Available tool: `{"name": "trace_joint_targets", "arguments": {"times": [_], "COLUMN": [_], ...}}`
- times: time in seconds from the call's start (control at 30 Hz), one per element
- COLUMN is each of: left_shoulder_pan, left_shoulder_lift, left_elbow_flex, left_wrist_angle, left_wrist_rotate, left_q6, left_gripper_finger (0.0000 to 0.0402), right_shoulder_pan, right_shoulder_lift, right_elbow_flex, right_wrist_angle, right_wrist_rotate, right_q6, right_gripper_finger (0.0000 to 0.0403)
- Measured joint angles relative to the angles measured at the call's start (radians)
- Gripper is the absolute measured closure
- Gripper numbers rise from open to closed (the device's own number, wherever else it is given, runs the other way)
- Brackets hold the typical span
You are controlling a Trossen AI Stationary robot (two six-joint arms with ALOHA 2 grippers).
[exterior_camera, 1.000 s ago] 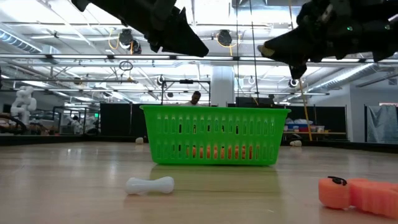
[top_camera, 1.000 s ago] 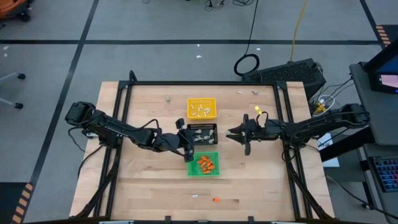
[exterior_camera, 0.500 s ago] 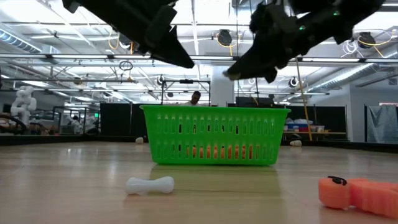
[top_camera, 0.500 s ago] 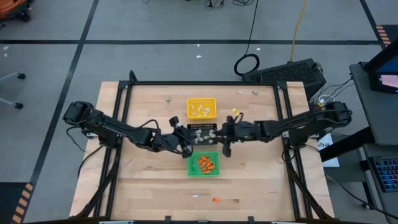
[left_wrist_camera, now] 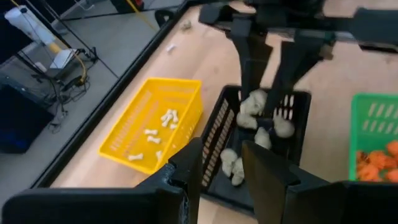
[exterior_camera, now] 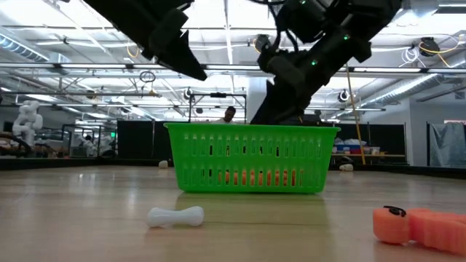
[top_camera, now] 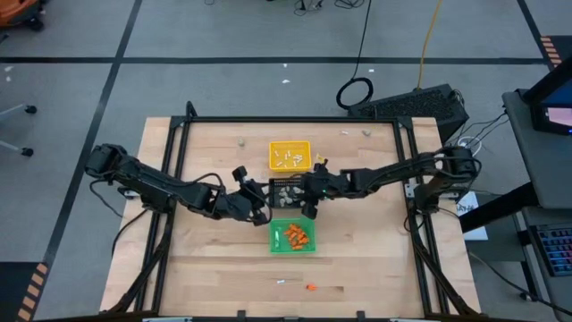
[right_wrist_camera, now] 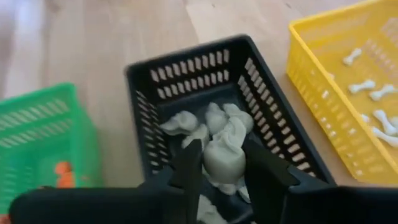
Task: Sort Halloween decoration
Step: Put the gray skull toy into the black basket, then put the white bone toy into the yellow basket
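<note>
The black tray point(top_camera: 290, 190) holds several beige-grey lumps point(right_wrist_camera: 211, 124). The yellow tray point(top_camera: 290, 156) holds thin white sticks point(right_wrist_camera: 370, 87), and the green tray point(top_camera: 292, 235) holds orange bits point(top_camera: 296, 235). My right gripper point(right_wrist_camera: 224, 171) hangs over the black tray's right part, opening around one beige-grey lump point(right_wrist_camera: 224, 155). My left gripper point(left_wrist_camera: 227, 168) is open and empty, just left of the black tray point(left_wrist_camera: 249, 149), above the table. In the low view the right gripper point(exterior_camera: 273, 109) dips behind the green tray point(exterior_camera: 251, 158). My right gripper has one beige-grey lump point(right_wrist_camera: 225, 158) between its two fingers point(right_wrist_camera: 189, 165), which slant down from the table's right side. The lump is lifted clear, above the other lumps in the black tray.
One white stick point(top_camera: 281, 282) and one orange bit point(top_camera: 310, 287) lie loose near the table's near edge; they show as the stick point(exterior_camera: 175, 216) and the orange bit point(exterior_camera: 419, 225) in the low view. Loose lumps point(top_camera: 239, 140) point(top_camera: 365, 131) lie by the far edge.
My right gripper has swung toward the table's left, from right of the trays to above the black tray, and has come down, carrying the lump. My left gripper has drawn back a little toward the table's left.
</note>
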Motion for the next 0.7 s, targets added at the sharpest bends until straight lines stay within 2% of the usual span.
{"name": "trace_joint_targets", "arguments": {"times": [0.33, 0.5, 0.7], "left_shoulder_pan": [-0.016, -0.016, -0.010], "left_shoulder_lift": [-0.049, -0.072, -0.073], "left_elbow_flex": [0.000, 0.001, 0.001], "left_wrist_angle": [-0.075, -0.068, -0.065], "left_wrist_rotate": [-0.100, -0.105, -0.127], "left_q6": [0.001, 0.028, 0.127], "left_gripper_finger": [0.0288, 0.0288, 0.0288], "right_shoulder_pan": [0.002, 0.038, 0.129], "right_shoulder_lift": [-0.009, -0.122, -0.257], "right_elbow_flex": [0.025, 0.025, -0.003], "right_wrist_angle": [-0.048, -0.110, -0.189], "right_wrist_rotate": [-0.002, -0.052, -0.052], "right_q6": [-0.021, -0.077, -0.151], "right_gripper_finger": [0.0253, 0.0241, 0.0242]}}
